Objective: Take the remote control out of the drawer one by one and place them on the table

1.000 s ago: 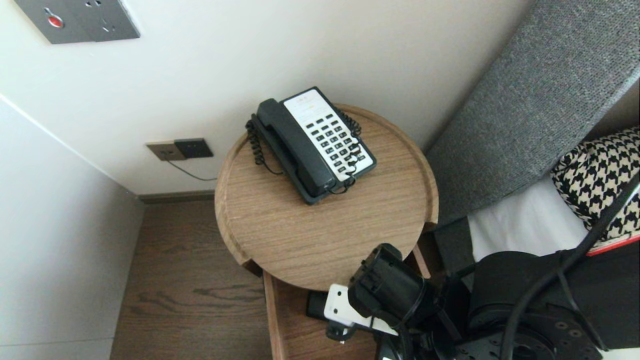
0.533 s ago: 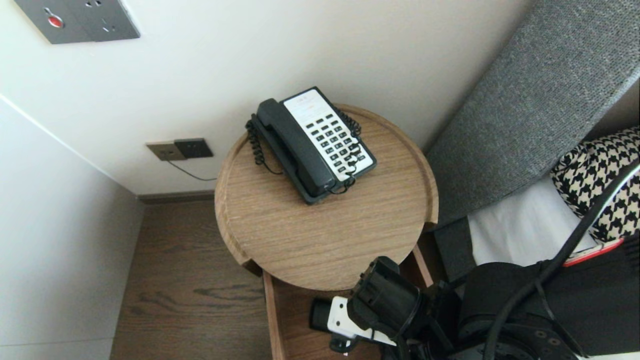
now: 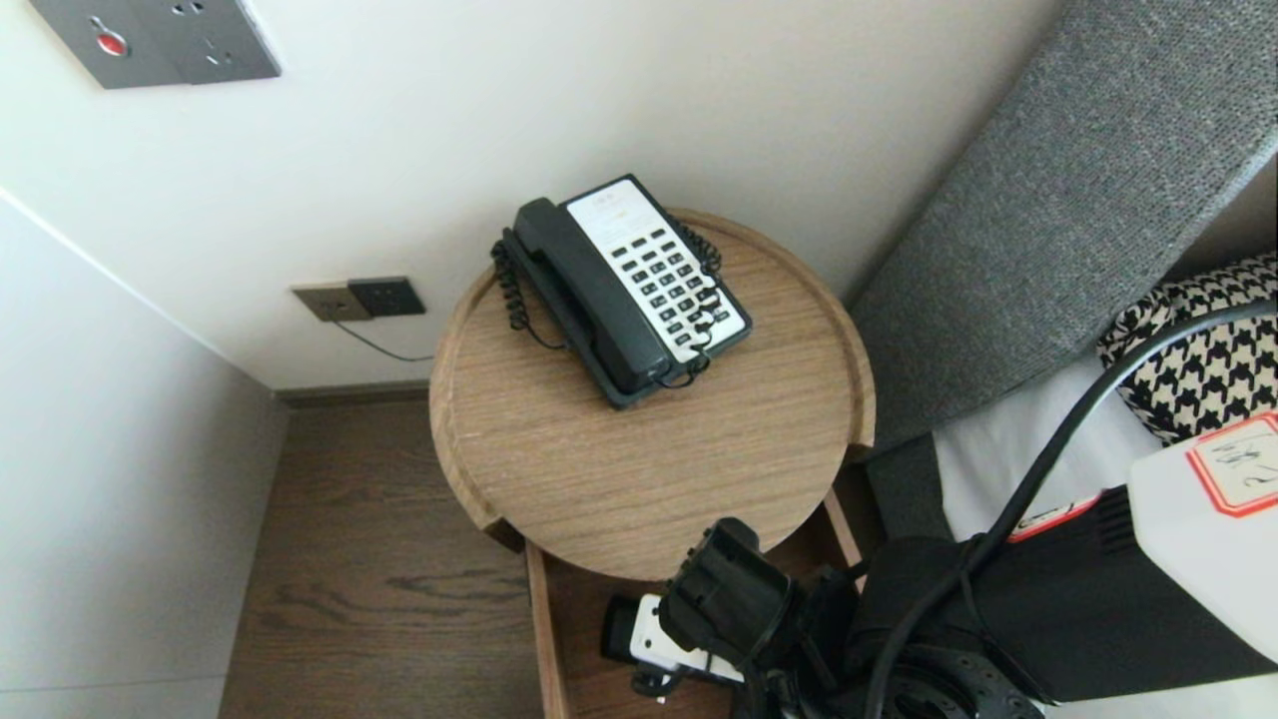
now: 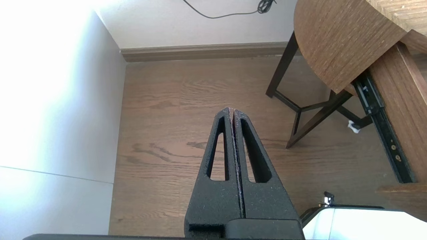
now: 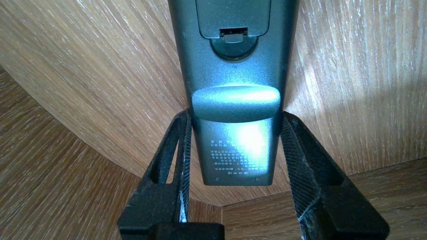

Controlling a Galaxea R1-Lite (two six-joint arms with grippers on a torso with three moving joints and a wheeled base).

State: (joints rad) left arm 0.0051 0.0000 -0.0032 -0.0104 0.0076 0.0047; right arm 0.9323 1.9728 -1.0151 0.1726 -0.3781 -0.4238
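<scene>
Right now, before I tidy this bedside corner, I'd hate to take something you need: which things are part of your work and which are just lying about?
In use: remote control, clamped in the right gripper; open drawer under it.
Lying about: telephone, round table top, wall socket, houndstooth pillow; left gripper, shut, idle above the floor.

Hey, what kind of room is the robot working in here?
Probably a hotel bedroom, at the bedside. A corded telephone sits on a round wooden bedside table, beside a grey upholstered headboard and a houndstooth pillow.
</scene>
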